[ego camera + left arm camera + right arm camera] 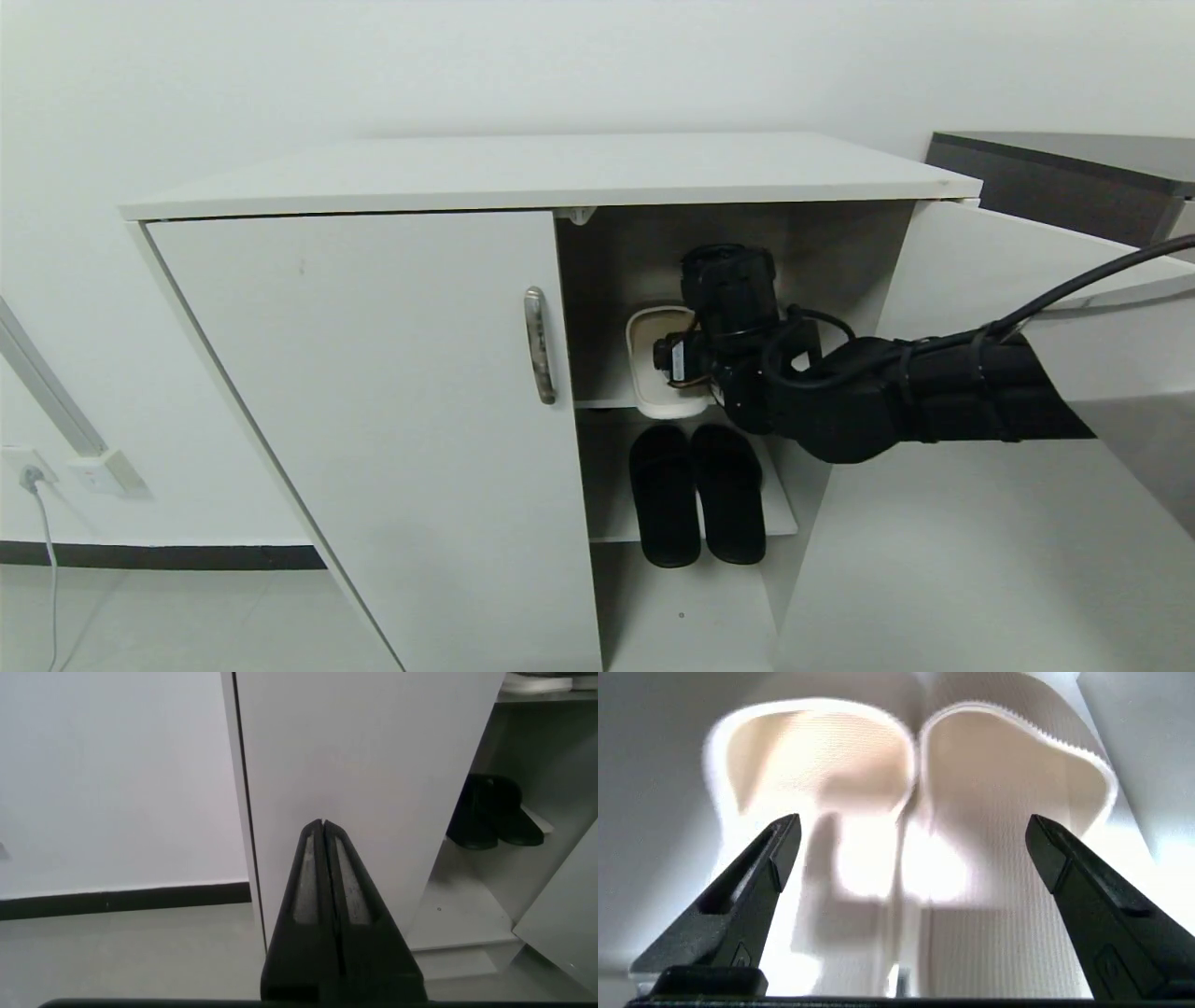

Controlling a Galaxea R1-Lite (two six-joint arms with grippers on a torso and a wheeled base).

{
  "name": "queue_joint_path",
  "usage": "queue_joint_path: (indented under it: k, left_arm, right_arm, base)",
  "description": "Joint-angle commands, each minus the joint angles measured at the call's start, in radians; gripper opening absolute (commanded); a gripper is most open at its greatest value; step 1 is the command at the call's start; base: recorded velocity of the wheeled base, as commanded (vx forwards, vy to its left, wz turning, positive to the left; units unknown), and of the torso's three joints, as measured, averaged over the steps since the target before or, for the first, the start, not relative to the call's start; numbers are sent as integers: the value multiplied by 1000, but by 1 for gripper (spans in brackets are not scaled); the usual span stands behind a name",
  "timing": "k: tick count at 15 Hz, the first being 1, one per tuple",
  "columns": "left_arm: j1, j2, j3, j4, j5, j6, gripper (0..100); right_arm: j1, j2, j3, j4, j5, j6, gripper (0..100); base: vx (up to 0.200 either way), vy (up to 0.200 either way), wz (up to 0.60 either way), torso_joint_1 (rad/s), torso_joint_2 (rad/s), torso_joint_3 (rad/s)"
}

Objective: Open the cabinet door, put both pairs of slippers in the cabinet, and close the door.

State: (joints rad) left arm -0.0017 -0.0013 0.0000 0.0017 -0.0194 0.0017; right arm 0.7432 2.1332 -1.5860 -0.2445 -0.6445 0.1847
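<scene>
The white cabinet [560, 173] has its right door [980, 271] swung open and its left door [373, 392] closed. On the upper shelf lies a pair of white slippers [915, 812], side by side; one of them [651, 359] peeks out beside my right arm [840, 392], which reaches into that shelf. My right gripper [913, 826] stands wide open just in front of the white pair, holding nothing. A pair of black slippers [695, 495] rests on the middle shelf. My left gripper [322, 831] is shut and empty, low in front of the closed left door [364, 765].
The left door's metal handle [539, 345] is at its right edge. The open right door stands out beside my right arm. A wall socket with a cable [28, 476] is low at the left. The floor [140, 952] in front of the cabinet is bare.
</scene>
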Motion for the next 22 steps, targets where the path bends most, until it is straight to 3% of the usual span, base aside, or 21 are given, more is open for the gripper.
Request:
queue_joint_path:
  k: [1,8,9,22]
  left_arm:
    - [0,1,0,0,-1,0,0]
    - [0,1,0,0,-1,0,0]
    - [0,1,0,0,-1,0,0]
    - [0,1,0,0,-1,0,0]
  right_arm:
    - [45,-104,129,-53,2,-4,100]
    - [122,-213,345,-182,0,-5,100]
    - [122,-213,357,-200,0,-10,0]
    - [142,-213,368,-205,0,-10,0]
  base:
    - [0,0,0,0,0,0]
    - [0,0,0,0,0,0]
    - [0,0,0,0,0,0]
    - [0,0,0,0,0,0]
